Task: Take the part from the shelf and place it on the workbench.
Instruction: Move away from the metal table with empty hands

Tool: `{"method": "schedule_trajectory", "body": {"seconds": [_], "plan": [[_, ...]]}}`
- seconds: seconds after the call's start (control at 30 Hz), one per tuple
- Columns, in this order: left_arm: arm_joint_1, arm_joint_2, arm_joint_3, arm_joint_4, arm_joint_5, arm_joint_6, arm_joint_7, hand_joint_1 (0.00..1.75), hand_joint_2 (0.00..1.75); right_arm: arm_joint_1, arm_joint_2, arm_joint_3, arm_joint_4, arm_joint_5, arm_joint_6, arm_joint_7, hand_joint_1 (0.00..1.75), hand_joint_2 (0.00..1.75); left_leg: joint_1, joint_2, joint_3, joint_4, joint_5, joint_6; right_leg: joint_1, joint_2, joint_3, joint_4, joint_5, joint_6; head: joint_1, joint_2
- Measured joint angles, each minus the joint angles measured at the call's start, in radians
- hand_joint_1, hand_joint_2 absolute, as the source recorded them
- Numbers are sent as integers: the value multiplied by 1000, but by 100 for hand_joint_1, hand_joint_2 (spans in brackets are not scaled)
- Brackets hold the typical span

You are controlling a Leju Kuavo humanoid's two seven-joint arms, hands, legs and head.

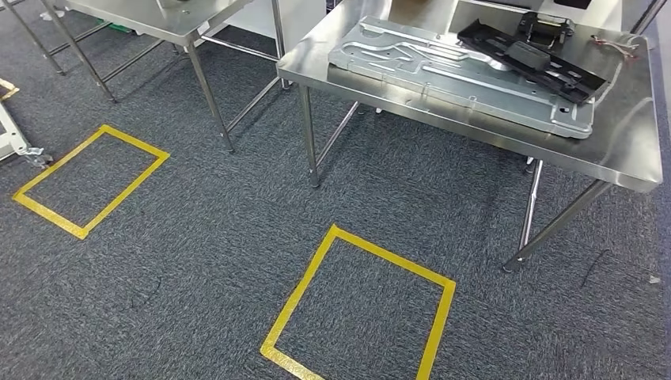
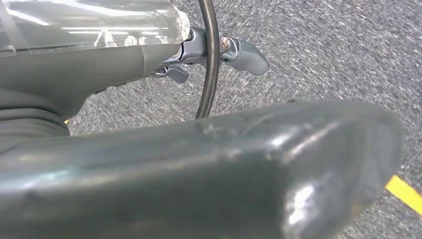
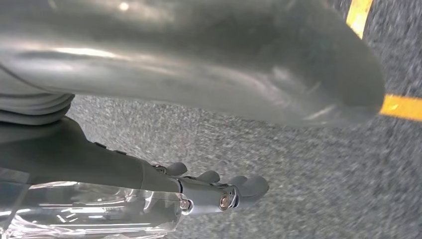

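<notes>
Grey carpet [image 1: 198,237] marked with yellow tape squares [image 1: 388,252]; steel workbench [image 1: 625,150] at right, bearing a silver plate [image 1: 443,75] and, flat on that plate's far right portion, a black part [image 1: 546,59], long axis following the plate's from far left to near right, front end not distinguishable. Left hand [image 2: 124,64] and right hand [image 3: 124,172] hanging over carpet, fingers loosely spread, holding nothing. Likely either finished or due a fresh fetch: if fetching, grasp across the long sides, carry level, and lay parallel to the plate, clear of the bench edge.
</notes>
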Motion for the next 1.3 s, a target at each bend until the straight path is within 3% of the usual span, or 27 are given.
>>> {"method": "schedule_trajectory", "body": {"seconds": [0.07, 0.13, 0.2, 0.27, 0.33, 0.37, 0.4, 0.43, 0.5, 0.57, 0.63, 0.7, 0.77, 0.83, 0.87, 0.9, 0.97, 1.03, 1.07, 1.13, 1.17, 1.23, 1.3], "plan": [[-1, 0, 1, -2, -4, 0, 0, 0, 0, -3, -1, -1, 3, 5, 4, 0, 0, 0, -8, 17, 24, -48, 1, 16, 4, -17, 0, 5, -4, 10, 0, 0], [1, -1, 2, -4, -8, 0, 0, 0, 0, -10, -2, -2, 5, 13, 13, 2, 0, 0, -7, 2, 16, -55, 4, 30, 6, -26, 2, 8, -7, 21, 0, 0], [1, -1, 3, -4, -11, 1, 1, 0, 0, -13, -6, -2, 8, 23, 25, 4, 0, 0, 0, -16, 13, -64, 12, 44, 4, 12, -14, 46, -37, 31, 1, 0], [-2, -2, 3, -5, -15, 2, 2, 0, 0, -11, -9, -4, 11, 29, 32, 7, 0, 0, 2, -35, 7, -66, 20, 54, -1, 70, -70, 164, -105, 36, 1, 0], [-3, -2, 4, -5, -15, 2, 3, 0, 0, -9, -11, -5, 15, 33, 35, 9, 0, 0, 0, -58, -1, -65, 23, 57, -4, 88, -136, 290, -150, 39, 1, 0], [-2, -2, 4, -5, -16, 2, 3, 0, 0, -8, -12, -5, 17, 35, 36, 10, 0, 0, 0, -72, -2, -64, 24, 57, -4, 90, -149, 309, -142, 39, 1, 0], [-1, -2, 4, -6, -16, 2, 3, 0, 0, -8, -13, -5, 18, 37, 39, 11, 0, 0, -1, -85, -2, -63, 25, 56, -4, 92, -143, 286, -114, 38, 1, 0], [-1, -2, 5, -6, -17, 2, 3, 0, 0, -7, -14, -6, 19, 41, 42, 11, 0, 0, -1, -98, -1, -62, 26, 55, -4, 99, -119, 227, -71, 35, 1, 0], [-2, -3, 7, -6, -22, 2, 3, 0, 0, -6, -18, -9, 21, 50, 52, 11, 0, 0, -2, -122, -3, -57, 27, 50, -4, 142, -65, 89, -1, 27, 1, 0], [-5, -4, 10, -6, -27, 2, 3, 0, 0, -6, -22, -12, 24, 62, 62, 11, 0, 0, -2, -142, -11, -54, 31, 38, -3, 167, -45, 27, 19, 23, 1, 0], [-4, -4, 16, -7, -30, 2, 3, 0, 0, -8, -24, -13, 25, 72, 69, 11, 0, 0, 0, -158, -19, -55, 36, 26, -4, 149, -46, 22, 23, 17, 1, 0], [-1, -3, 19, -7, -32, 2, 3, 0, 0, -9, -25, -14, 26, 78, 73, 11, 0, 0, -1, -127, -34, -27, 16, 16, -9, 125, -43, 13, 30, 5, 1, 0], [-3, -4, 20, -7, -33, 2, 3, 0, 0, -6, -25, -15, 27, 83, 75, 11, 0, 0, 0, -74, -80, 77, -47, 6, -10, 97, -42, 8, 33, -4, 0, 0], [-6, -4, 21, -7, -34, 2, 3, 0, 0, -3, -27, -16, 30, 88, 78, 12, 0, 0, 5, -54, -136, 205, -104, -4, -8, 68, -44, 9, 32, -6, 0, 0], [-5, -5, 22, -7, -34, 2, 4, 0, 0, -3, -28, -17, 31, 92, 80, 12, 0, 0, 7, -51, -146, 233, -109, -7, -8, 54, -45, 9, 31, -6, 0, 0], [-3, -4, 22, -8, -35, 2, 4, 0, 0, -4, -29, -18, 33, 95, 83, 12, 0, 0, 9, -48, -136, 220, -94, -9, -8, 41, -44, 10, 30, -4, 0, 0], [-1, -4, 25, -9, -37, 2, 6, 0, 0, -6, -30, -18, 36, 102, 87, 12, 0, 0, 10, -20, -61, 89, -33, -8, -8, 17, -39, 12, 25, 2, 0, 0], [-4, -5, 27, -11, -40, 2, 8, 0, 0, -7, -30, -19, 38, 107, 88, 12, 0, 0, 5, 14, 4, -29, 2, 1, -3, -4, -34, 16, 17, 13, 0, 0], [-4, -5, 27, -12, -41, 2, 9, 0, 0, -8, -31, -20, 39, 109, 88, 12, 0, 0, 2, 21, 14, -52, 5, 7, -1, -13, -33, 18, 15, 18, 0, 0], [-2, -5, 29, -12, -44, 2, 10, 0, 0, -13, -31, -20, 40, 113, 88, 14, 0, 0, -2, 3, 8, -55, 6, 18, 0, -26, -30, 18, 12, 29, 0, 0], [1, -6, 31, -12, -46, 2, 11, 0, 0, -15, -32, -20, 40, 117, 88, 15, 0, 0, -1, -7, 8, -58, 8, 24, -3, -17, -29, 22, 7, 36, 1, 0], [0, -7, 35, -13, -47, 2, 11, 0, 0, -16, -33, -20, 41, 124, 88, 18, 0, 0, 3, -25, 9, -65, 16, 39, -8, 33, -51, 77, -35, 46, 1, 0], [-3, -8, 38, -13, -48, 2, 12, 0, 0, -14, -34, -21, 43, 128, 88, 21, 0, 0, 2, -45, 5, -66, 21, 46, -11, 80, -113, 206, -104, 49, 0, 0]]}}
